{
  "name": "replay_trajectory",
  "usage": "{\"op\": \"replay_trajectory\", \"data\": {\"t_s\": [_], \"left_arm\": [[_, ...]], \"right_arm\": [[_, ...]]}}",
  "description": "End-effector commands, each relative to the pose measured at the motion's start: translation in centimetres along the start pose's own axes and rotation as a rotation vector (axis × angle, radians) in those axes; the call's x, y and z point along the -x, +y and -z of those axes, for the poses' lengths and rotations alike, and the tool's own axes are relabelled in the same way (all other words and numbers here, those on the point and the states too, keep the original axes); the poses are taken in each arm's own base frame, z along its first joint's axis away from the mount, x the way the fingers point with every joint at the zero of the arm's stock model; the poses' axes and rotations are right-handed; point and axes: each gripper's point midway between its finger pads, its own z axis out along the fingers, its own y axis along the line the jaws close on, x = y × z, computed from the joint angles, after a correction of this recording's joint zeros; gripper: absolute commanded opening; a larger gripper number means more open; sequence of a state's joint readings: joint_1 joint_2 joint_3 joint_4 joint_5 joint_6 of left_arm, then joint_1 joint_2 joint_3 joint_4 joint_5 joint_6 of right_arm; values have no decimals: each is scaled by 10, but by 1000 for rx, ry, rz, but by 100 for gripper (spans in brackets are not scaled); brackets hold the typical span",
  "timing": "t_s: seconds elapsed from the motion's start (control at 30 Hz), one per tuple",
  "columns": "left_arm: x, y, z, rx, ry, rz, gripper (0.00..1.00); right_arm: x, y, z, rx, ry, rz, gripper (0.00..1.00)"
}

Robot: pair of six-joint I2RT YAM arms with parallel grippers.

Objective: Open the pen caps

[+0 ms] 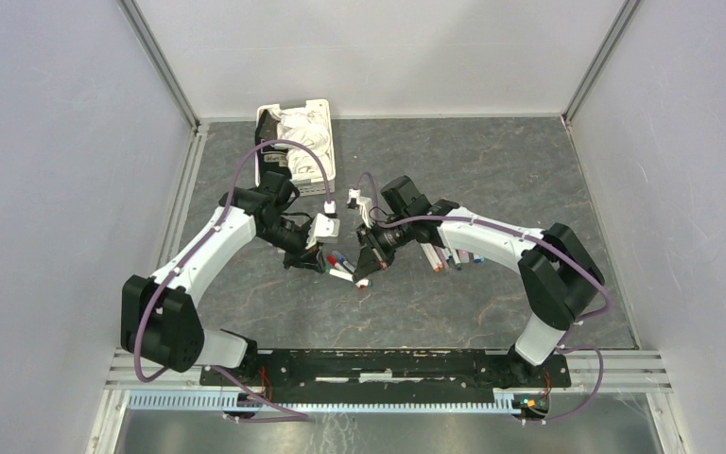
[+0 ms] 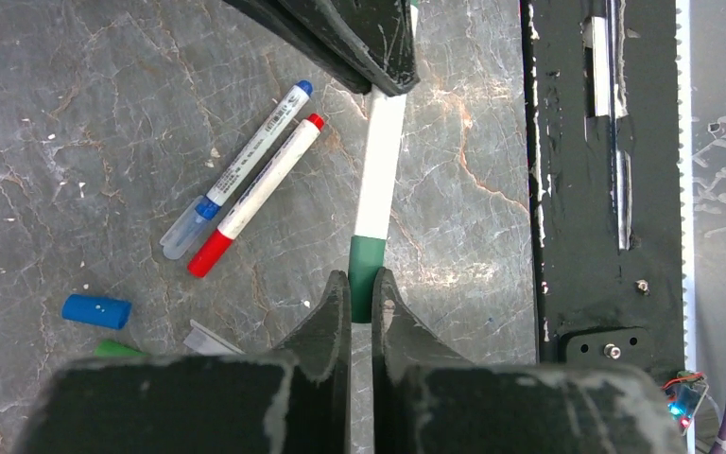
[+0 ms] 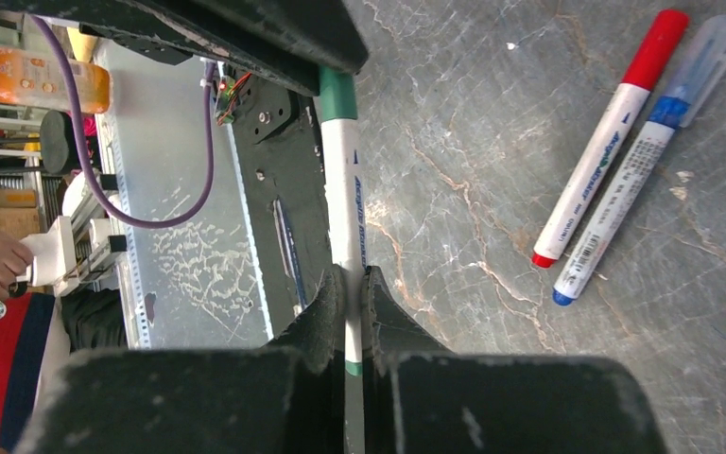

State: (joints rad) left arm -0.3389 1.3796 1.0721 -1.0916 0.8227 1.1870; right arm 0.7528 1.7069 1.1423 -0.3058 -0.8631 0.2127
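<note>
Both grippers hold one green pen between them, above the table. My left gripper (image 2: 360,284) is shut on its green cap (image 2: 369,260). My right gripper (image 3: 347,279) is shut on the pen's white barrel (image 3: 345,189); its fingers (image 2: 378,57) show at the top of the left wrist view. The cap (image 3: 337,95) still sits flush against the barrel. A red pen (image 2: 260,189) and a blue pen (image 2: 241,165) lie capped side by side on the table. A loose blue cap (image 2: 96,311) lies near them. In the top view the grippers meet at mid-table (image 1: 350,260).
A white slotted basket (image 1: 298,142) with white stuffing stands at the back left. A row of several pens (image 1: 449,255) lies under the right arm. The black mounting rail (image 2: 586,189) runs along the near table edge. A green piece (image 2: 118,348) and a clear piece (image 2: 210,339) lie by the blue cap.
</note>
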Motion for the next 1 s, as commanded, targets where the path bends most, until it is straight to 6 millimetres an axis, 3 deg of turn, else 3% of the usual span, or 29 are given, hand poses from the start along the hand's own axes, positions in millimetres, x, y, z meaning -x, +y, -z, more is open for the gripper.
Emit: {"op": "replay_trajectory", "data": {"t_s": [0.0,0.03,0.13,0.33,0.67,0.97], "left_arm": [[12,2,-3,-22,-47,-52,2],[13,3,-3,-21,-48,-54,2],[15,4,-2,-16,-53,-57,2],[17,6,1,0,-49,-66,2],[21,5,5,17,-51,-85,2],[21,6,6,24,-48,-90,2]], "right_arm": [[27,8,1,47,-60,32,15],[26,8,-1,54,-62,17,25],[26,8,-5,71,-74,-2,39],[34,12,-11,128,-81,-30,48],[36,10,-17,153,-64,-53,50],[29,14,-16,168,-63,-57,41]]}}
